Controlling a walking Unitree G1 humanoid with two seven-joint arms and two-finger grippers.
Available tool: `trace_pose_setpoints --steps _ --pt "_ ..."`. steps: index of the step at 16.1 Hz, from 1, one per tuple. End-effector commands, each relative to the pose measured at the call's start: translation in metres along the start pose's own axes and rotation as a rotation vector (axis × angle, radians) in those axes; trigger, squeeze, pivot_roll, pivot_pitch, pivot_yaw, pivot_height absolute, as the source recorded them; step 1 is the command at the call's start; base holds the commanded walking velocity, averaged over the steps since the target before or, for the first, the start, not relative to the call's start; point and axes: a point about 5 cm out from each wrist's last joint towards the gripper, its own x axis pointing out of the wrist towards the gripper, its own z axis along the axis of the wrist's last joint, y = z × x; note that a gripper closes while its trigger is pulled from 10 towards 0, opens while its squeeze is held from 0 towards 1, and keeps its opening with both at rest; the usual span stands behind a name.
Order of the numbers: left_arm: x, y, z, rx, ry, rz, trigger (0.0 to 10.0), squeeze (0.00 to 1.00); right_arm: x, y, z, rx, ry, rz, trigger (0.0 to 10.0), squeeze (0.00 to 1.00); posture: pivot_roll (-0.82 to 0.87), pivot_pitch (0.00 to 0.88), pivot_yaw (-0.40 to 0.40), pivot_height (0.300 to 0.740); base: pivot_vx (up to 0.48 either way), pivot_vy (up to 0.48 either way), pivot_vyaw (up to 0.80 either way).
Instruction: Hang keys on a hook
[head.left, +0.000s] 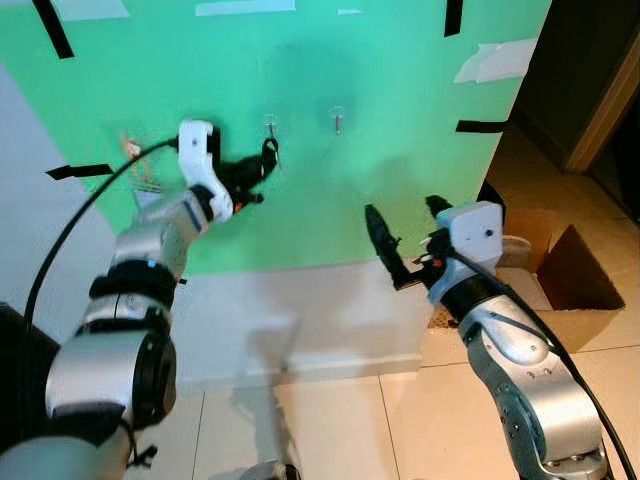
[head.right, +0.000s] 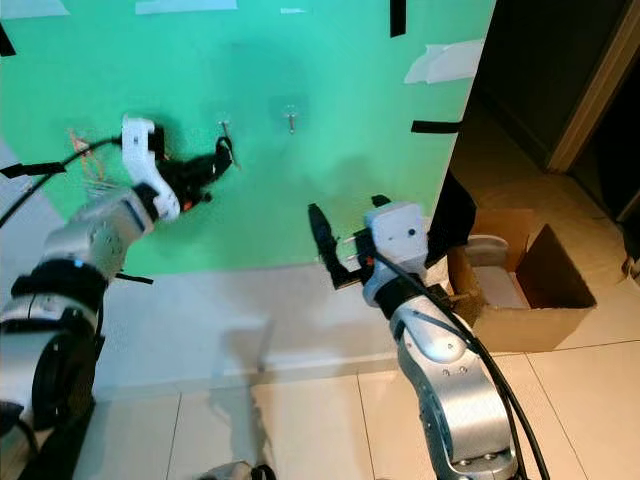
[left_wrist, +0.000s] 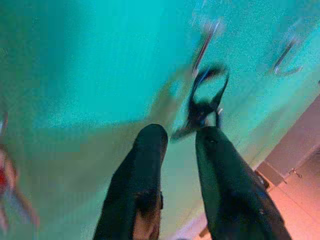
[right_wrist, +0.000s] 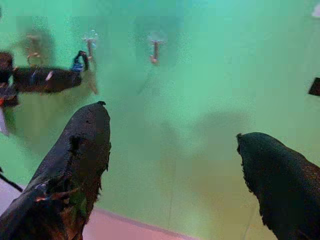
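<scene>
While the left gripper (head.left: 252, 178) reaches up to the green wall (head.left: 400, 150), it pinches the lower end of the keys (head.left: 268, 155), whose dark strap loop rises to the left hook (head.left: 271, 125). In the left wrist view the loop (left_wrist: 207, 92) sits just at the hook's (left_wrist: 204, 42) stem, but blur hides whether it is over the tip or only beside it. The fingers (left_wrist: 145, 165) look nearly closed, with the strap's tail held at their tips.

To do this step well, I judge the gripper should lift the loop a little above the hook's tip, press it toward the wall, then lower it so the strap settles behind the tip. The move should be slow, since the strap is limp and may twist shut. Letting go should wait until the loop carries its own weight. A pull outward would likely drag it off.

A second hook (head.left: 338, 116) stands free to the right. The right gripper (head.left: 405, 238) hovers lower and nearer, well apart from the hooks, fingers spread wide and holding nothing. A cardboard box (head.left: 560, 270) sits on the floor at far right.
</scene>
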Motion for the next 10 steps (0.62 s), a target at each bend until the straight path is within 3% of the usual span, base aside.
trace_pose_setpoints --steps 1,5,7,8,9,10 --pt "-0.005 0.003 0.007 0.017 -0.022 0.002 10.0 1.00 0.002 0.000 0.000 0.025 0.003 0.003 10.0 0.00 -0.13 0.000 0.105 0.740 0.000 0.000 0.00" --pt "-0.022 0.003 0.004 0.076 -0.081 0.000 10.0 1.00 0.005 0.003 -0.008 0.052 0.029 -0.001 10.0 0.00 -0.12 0.000 0.099 0.740 0.000 0.000 0.00" --pt "-0.039 -0.002 -0.013 0.168 -0.085 0.096 10.0 1.00 -0.002 0.000 -0.023 0.068 0.066 -0.039 10.0 0.00 -0.11 0.000 0.099 0.740 0.000 0.000 0.00" --pt "-0.042 -0.003 -0.018 0.175 -0.073 0.118 10.0 1.00 -0.003 0.000 -0.026 0.055 0.077 -0.042 10.0 0.00 -0.11 0.000 0.099 0.740 0.000 0.000 0.00" --pt "-0.050 -0.009 -0.025 0.214 -0.053 0.136 10.0 1.00 -0.005 0.000 -0.033 0.013 0.112 -0.041 10.0 0.00 -0.11 0.000 0.093 0.740 0.000 0.000 0.00" --pt "-0.060 -0.024 -0.037 0.360 -0.031 0.125 10.0 1.00 -0.009 -0.009 -0.045 -0.016 0.161 -0.103 10.0 0.00 -0.09 0.000 0.078 0.740 0.000 0.000 0.80"
